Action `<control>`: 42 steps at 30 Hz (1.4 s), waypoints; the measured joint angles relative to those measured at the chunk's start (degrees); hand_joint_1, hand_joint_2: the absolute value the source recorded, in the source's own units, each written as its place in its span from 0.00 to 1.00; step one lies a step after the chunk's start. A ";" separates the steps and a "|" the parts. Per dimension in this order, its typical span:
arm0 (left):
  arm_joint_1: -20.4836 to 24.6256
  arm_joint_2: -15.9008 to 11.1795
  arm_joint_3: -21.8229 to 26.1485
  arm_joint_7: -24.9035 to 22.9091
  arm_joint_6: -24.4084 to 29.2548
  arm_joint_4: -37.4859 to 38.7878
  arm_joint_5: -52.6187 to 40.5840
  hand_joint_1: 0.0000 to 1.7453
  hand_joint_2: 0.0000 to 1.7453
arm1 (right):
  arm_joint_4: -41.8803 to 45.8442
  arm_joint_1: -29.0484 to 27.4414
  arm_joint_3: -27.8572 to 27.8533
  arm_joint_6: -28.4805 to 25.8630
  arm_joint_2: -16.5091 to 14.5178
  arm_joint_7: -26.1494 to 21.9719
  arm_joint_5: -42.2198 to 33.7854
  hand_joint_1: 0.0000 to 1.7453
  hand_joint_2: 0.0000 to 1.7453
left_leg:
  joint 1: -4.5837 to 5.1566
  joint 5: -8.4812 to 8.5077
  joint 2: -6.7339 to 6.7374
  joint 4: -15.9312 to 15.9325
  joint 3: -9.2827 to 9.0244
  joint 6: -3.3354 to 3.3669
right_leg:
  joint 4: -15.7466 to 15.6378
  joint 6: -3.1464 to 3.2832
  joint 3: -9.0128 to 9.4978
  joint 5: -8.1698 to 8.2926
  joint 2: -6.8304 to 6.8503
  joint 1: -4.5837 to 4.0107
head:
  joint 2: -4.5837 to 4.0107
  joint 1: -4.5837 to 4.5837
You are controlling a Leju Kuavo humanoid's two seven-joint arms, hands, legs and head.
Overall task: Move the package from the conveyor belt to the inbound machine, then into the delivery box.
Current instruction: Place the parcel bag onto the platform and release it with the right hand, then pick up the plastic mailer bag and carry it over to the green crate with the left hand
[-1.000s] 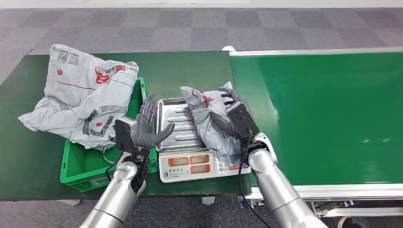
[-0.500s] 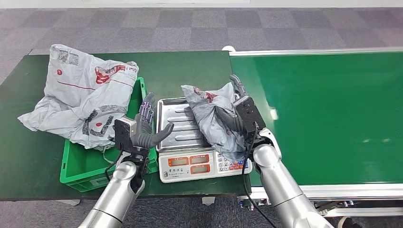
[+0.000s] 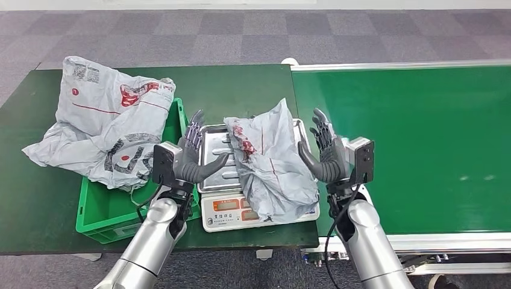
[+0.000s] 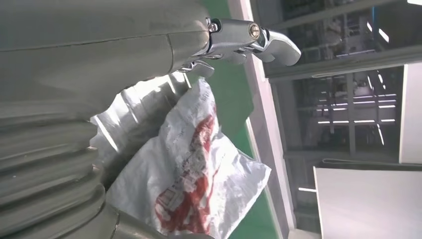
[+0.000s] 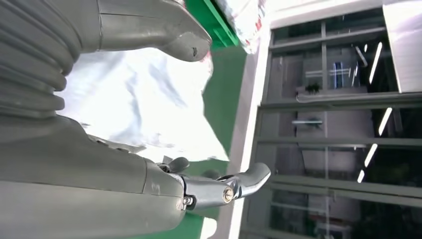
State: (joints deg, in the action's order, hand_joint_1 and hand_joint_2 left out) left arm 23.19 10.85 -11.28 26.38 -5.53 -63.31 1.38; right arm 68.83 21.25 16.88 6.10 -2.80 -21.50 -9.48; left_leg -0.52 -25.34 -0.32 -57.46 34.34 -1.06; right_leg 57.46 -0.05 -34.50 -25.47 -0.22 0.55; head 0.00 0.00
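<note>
Weighing appears to be the step in hand: the crumpled grey plastic mailer package with red print [image 3: 268,162] is laid across the steel pan of the white electronic scale [image 3: 218,150], at the centre of the frame, draped over the scale's right edge and part of its keypad. It is flanked by both hands but gripped by neither. The left hand [image 3: 196,158] is held just left of the package with fingers spread and nothing in it; the right hand [image 3: 323,153] is raised just right of it, likewise spread and empty, over the edge of the green conveyor belt [image 3: 422,144]. A green plastic crate [image 3: 99,211] is seen at the lower left on the dark green surface [image 3: 235,90], with large grey printed mailer bags [image 3: 102,120] heaped over it. The belt-to-scale stage is judged done. Next, the package would need to be grasped again and carried leftward to the crate, presumably the delivery box.
</note>
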 joint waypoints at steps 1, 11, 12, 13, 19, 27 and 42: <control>0.20 0.00 -0.22 0.01 0.00 0.01 -0.08 0.00 1.00 | 0.29 -0.61 -0.39 0.52 0.05 -0.05 -0.21 0.00 1.00 | 0.00 0.00 0.00 0.00 0.00 0.00 | 0.00 0.00 0.00 0.00 0.00 0.00 | 0.00 0.00; 1.87 0.01 -0.66 0.15 0.11 0.21 -0.91 0.00 1.00 | 0.54 -0.72 -2.75 3.60 0.13 0.43 -0.51 0.00 1.00 | -0.01 0.06 0.06 0.01 -0.01 -0.03 | 0.03 0.01 0.00 0.03 -0.03 -0.04 | 0.00 -0.01; 1.99 0.01 -0.82 0.11 0.11 0.27 -1.53 0.00 1.00 | 0.44 -0.56 -2.99 3.31 0.13 0.34 -0.40 0.00 1.00 | -0.01 0.06 0.06 0.00 -0.01 -0.03 | 0.03 0.01 0.01 0.03 -0.03 -0.03 | 0.00 -0.01; 2.13 0.01 -1.08 0.04 0.11 0.37 -2.31 0.00 1.00 | 0.28 -0.37 -3.20 2.90 0.13 0.23 -0.27 0.00 1.00 | -0.01 0.06 0.05 0.00 -0.01 -0.03 | 0.03 0.01 0.01 0.03 -0.03 -0.03 | 0.00 -0.01; 3.08 -0.02 -2.60 -0.51 0.11 1.38 -4.61 0.00 1.00 | -1.02 0.29 -4.09 1.58 0.02 -0.40 0.26 0.00 1.00 | 0.00 0.05 0.04 0.00 0.00 -0.01 | 0.02 0.01 0.01 0.03 -0.02 -0.01 | 0.00 0.00; 3.48 -0.07 -3.33 -0.52 0.11 2.20 -4.64 0.00 1.00 | -2.08 0.79 -4.18 1.46 0.02 -0.46 0.32 0.00 1.00 | 0.00 0.06 0.04 0.01 0.00 -0.01 | 0.03 0.01 0.01 0.03 -0.02 -0.03 | 0.00 0.00; 3.86 -0.12 -3.54 -0.69 -0.09 2.56 -5.67 0.00 1.00 | -2.47 0.83 -4.23 1.43 0.02 -0.46 0.31 0.00 1.00 | 0.00 0.06 0.04 0.00 0.00 -0.01 | 0.02 0.00 0.01 0.03 -0.02 -0.02 | 0.00 0.00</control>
State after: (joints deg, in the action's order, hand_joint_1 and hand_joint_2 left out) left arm 27.06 10.73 -14.82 25.69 -5.62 -60.75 -4.29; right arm 66.37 22.08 12.65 7.53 -2.78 -21.97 -9.17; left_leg -0.53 -25.28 -0.28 -57.46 34.34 -1.06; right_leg 57.48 -0.05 -34.49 -25.45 -0.24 0.53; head 0.00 0.00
